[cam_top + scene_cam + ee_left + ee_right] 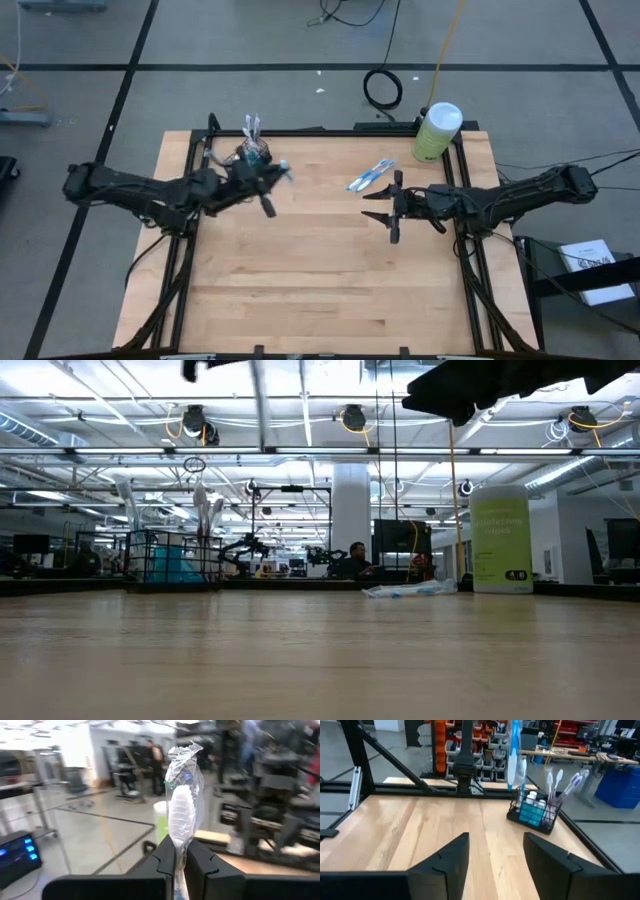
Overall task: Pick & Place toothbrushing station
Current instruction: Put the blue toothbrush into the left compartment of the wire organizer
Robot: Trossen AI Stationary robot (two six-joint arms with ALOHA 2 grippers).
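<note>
High view: left gripper (272, 186), clamped on an upright wrapped toothbrush (181, 815), sits just beside the wire-mesh holder (252, 153); right gripper (385, 212) open, empty, well apart.

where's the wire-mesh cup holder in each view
High view: wire-mesh cup holder at the table's far left, beside the left pincer.
Low view: holder left of centre, at the far edge.
Left wrist view: not in it.
Right wrist view: holder right of centre, on the table.
Shared landmark: the green canister.
</note>
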